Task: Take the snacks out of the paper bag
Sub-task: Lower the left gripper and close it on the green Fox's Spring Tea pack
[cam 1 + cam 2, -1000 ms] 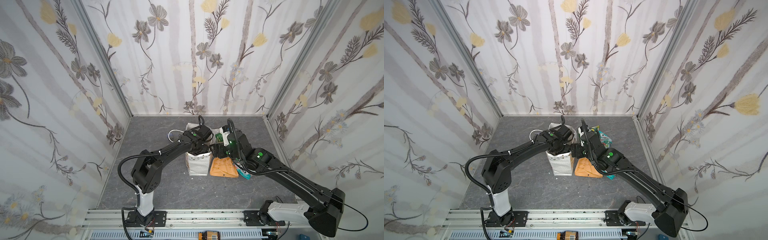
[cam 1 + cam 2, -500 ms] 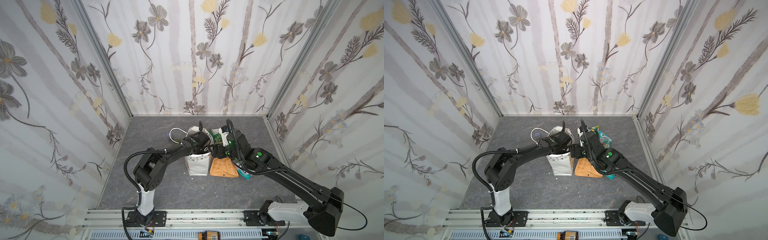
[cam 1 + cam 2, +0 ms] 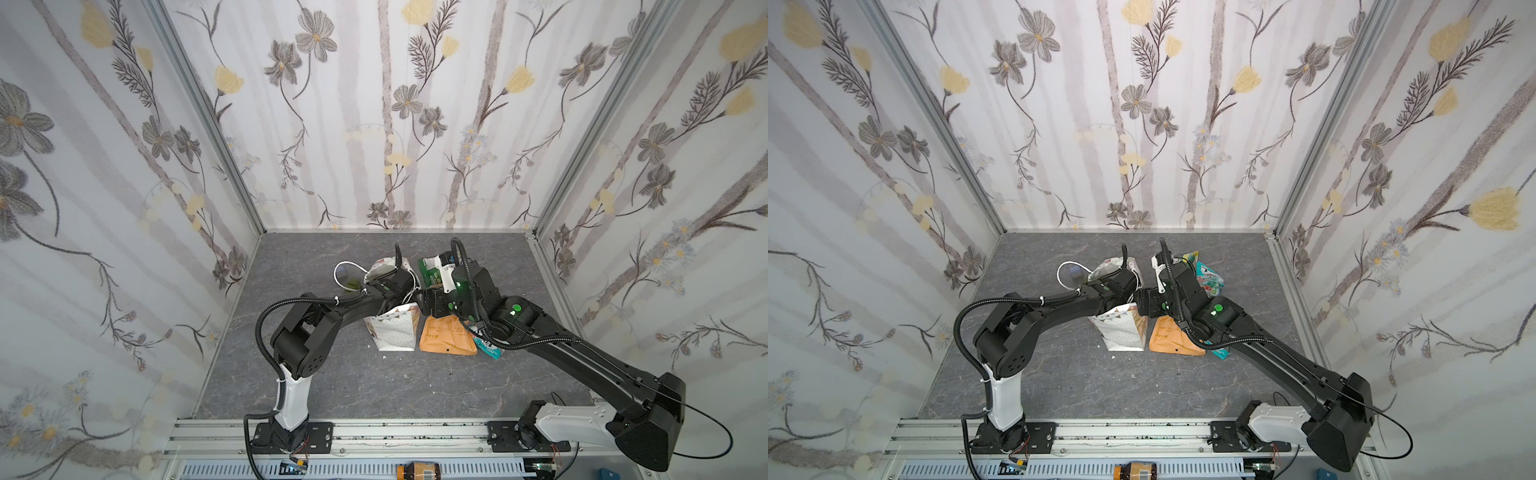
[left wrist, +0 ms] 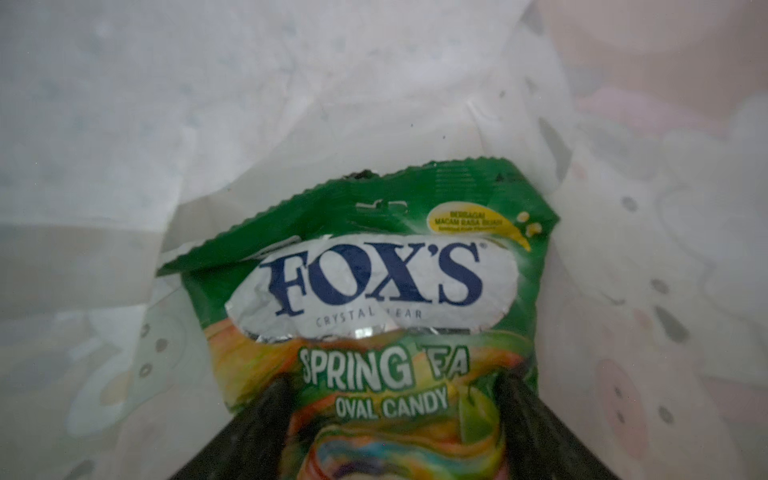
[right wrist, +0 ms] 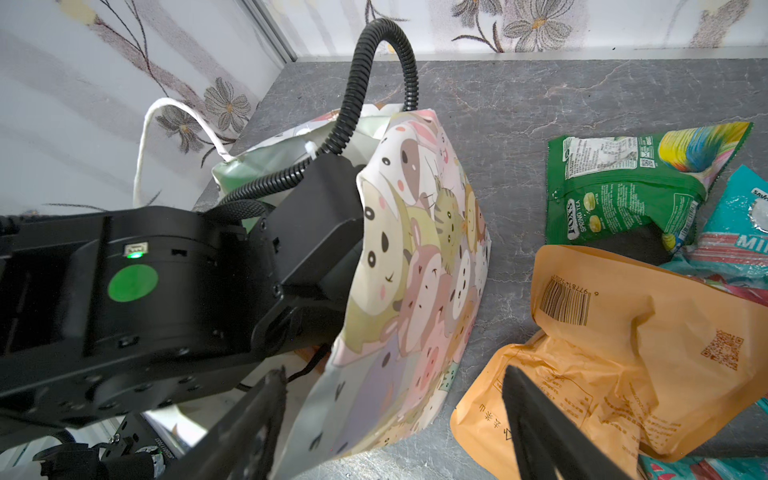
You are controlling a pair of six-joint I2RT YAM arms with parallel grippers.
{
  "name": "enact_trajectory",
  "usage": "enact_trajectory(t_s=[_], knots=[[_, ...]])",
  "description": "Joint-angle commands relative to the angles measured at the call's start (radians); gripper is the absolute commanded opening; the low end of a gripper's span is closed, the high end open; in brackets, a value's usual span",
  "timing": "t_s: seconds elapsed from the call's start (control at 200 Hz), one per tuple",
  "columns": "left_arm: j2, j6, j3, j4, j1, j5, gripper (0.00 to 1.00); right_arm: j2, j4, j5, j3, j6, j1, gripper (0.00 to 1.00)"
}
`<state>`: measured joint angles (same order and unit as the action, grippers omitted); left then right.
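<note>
Five snacks by my count. One green FOX'S packet [image 4: 374, 282] is down inside the paper bag [image 3: 392, 330], which stands upright about the middle of the tabletop [image 3: 374, 386]. The left gripper [image 4: 394, 380] is plunged into the bag's mouth. Its two fingers [image 4: 257, 428] are spread wide over the lower half of that packet, which runs out past them on both sides; they are not clamped on it as far as I can see.

Four more snacks are out, lying to the right of the bag. One orange pouch [image 3: 446, 336] lies flat just beside the bag's foot. A second green packet [image 5: 623, 195] sits behind it toward the far edge, with one teal packet [image 3: 1208, 278] next to it. Another teal packet [image 3: 1219, 353] pokes out from under the right arm [image 3: 1287, 361] at the pouch's right corner.

The right gripper [image 5: 395, 374] hangs wide too, one finger on each side of the bag's right wall, the outer one above the orange pouch, gripping nothing.

One white cord handle [image 3: 335, 276] loops out on the left, around one small blue cube [image 3: 1074, 272] and one small green block [image 3: 353, 285].
</note>
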<state>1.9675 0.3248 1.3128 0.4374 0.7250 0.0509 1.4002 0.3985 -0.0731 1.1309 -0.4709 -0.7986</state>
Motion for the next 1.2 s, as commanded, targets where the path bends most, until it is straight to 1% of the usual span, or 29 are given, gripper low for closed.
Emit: enact_trajectory(t_s=[0.0, 0.065, 0.205, 0.48, 0.54, 1.194], knots=[[0.024, 0.016, -0.015, 0.04, -0.003, -0.04, 0.69, 0.006, -0.007, -0.004, -0.004, -0.011, 0.0, 0.81], [0.02, 0.014, -0.013, 0.042, -0.003, -0.043, 0.6, 0.008, -0.008, -0.002, -0.005, -0.013, -0.001, 0.81], [0.004, 0.007, 0.0, 0.061, -0.004, -0.043, 0.44, 0.013, -0.013, -0.001, -0.002, -0.015, 0.0, 0.81], [-0.045, 0.0, 0.031, 0.094, -0.004, -0.056, 0.06, 0.025, -0.011, -0.002, -0.002, -0.02, 0.001, 0.81], [-0.058, -0.001, 0.039, 0.104, -0.004, -0.056, 0.0, 0.028, -0.009, -0.001, -0.002, -0.021, 0.0, 0.81], [-0.18, -0.029, 0.107, 0.17, -0.004, -0.031, 0.0, 0.028, -0.007, 0.002, 0.0, -0.023, 0.0, 0.81]])
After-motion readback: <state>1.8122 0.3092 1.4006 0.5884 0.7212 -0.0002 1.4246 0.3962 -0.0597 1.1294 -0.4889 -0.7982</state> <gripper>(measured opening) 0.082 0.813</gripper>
